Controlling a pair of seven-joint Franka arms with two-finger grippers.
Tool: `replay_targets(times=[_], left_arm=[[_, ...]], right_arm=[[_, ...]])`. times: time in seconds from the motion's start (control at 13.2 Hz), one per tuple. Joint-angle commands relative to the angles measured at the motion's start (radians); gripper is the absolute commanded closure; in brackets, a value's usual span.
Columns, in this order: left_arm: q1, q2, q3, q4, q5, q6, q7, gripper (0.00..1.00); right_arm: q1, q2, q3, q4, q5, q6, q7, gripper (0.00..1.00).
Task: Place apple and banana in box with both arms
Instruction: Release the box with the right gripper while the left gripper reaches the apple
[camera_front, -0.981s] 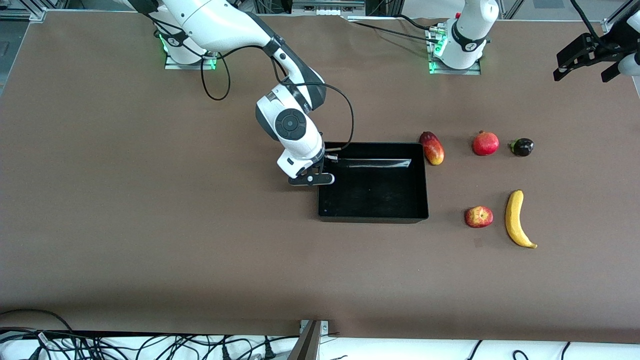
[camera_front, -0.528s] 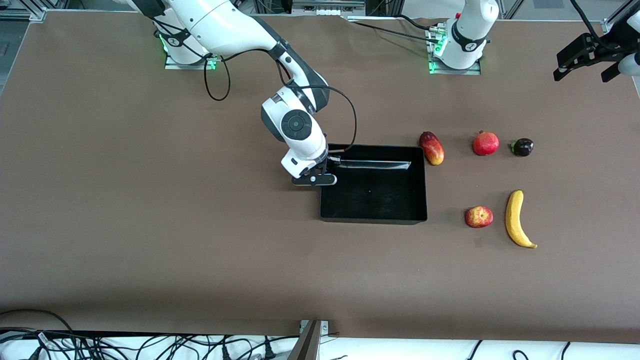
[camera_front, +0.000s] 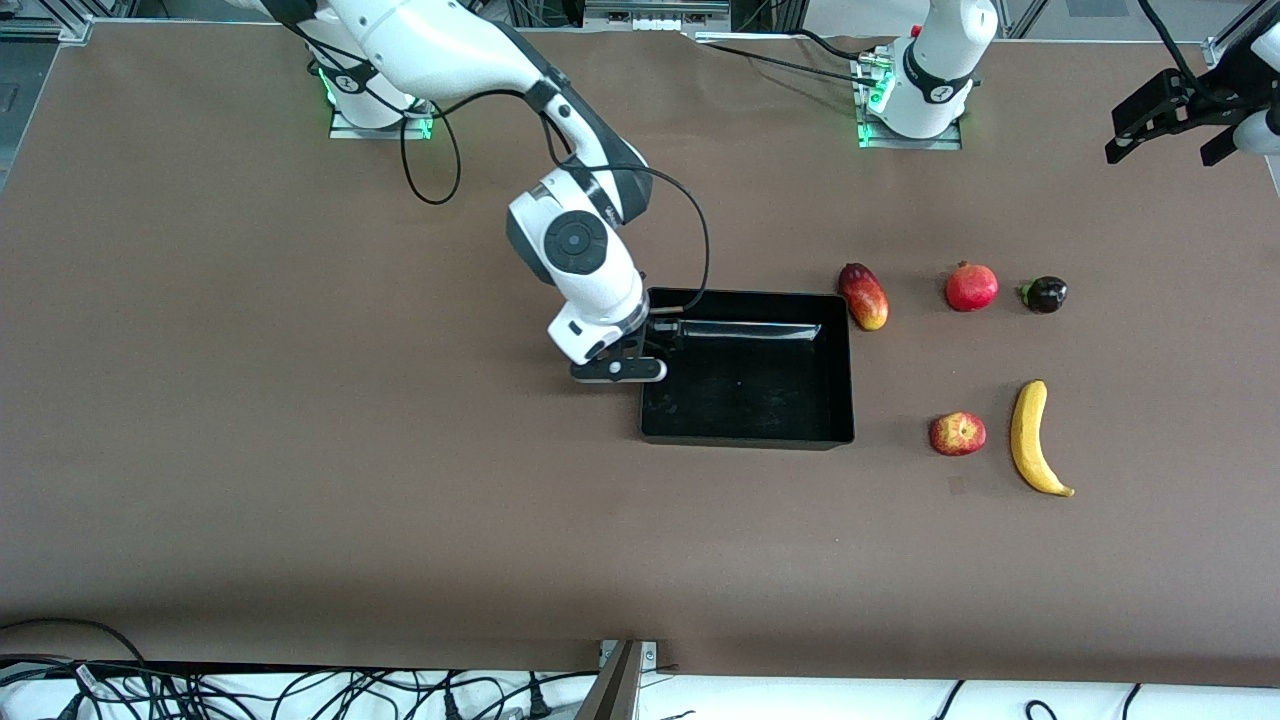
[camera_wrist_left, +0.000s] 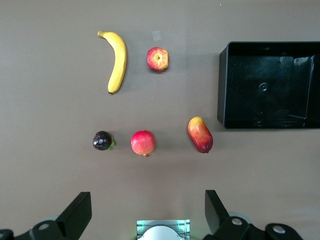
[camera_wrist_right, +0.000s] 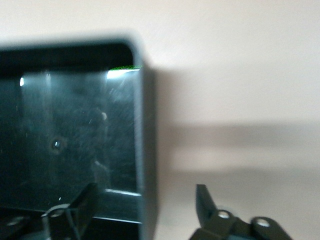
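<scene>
Right claw rising off the wall of the black shallow plastic box; fruits not yet picked.

The right claw (camera_front: 640, 352) is rising off the box (camera_front: 847, 365) wall toward the right arm's end; in the right wrist view its fingers (camera_wrist_right: 205, 200) stand wide apart, one each side of the wall, gripping nothing. The left claw (camera_wrist_left: 147, 212) waits high over the tabletop (camera_front: 300, 480) edge near its base, open wide and empty. To do this step well, I judge the right claw should lift clear of the wall w/o dragging, so the box does not turn. The small red-yellow round apple (camera_front: 958, 434) lies just beside the long curved yellow banana (camera_front: 1035, 437), both toward the left arm's end, apart from the box. Banana's long axis runs approx. toward the front camera, its dark tip at the farther end.
</scene>
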Motion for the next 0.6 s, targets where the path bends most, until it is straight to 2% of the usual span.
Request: replay_targets(times=[0.0, 0.3, 0.53], left_arm=[[-0.009, 0.108, 0.016, 0.003, -0.019, 0.096, 0.008, 0.00], [0.004, 0.349, 0.016, 0.003, -0.011, 0.358, 0.009, 0.00], [0.012, 0.485, 0.015, 0.002, -0.009, 0.528, 0.041, 0.00]], right_arm=[[-0.003, -0.179, -0.135, -0.031, -0.008, -0.192, -0.021, 0.00], [-0.021, -0.370, -0.296, -0.045, 0.038, -0.468, -0.181, 0.00], [-0.026, -0.497, -0.437, -0.050, 0.053, -0.657, -0.338, 0.00]])
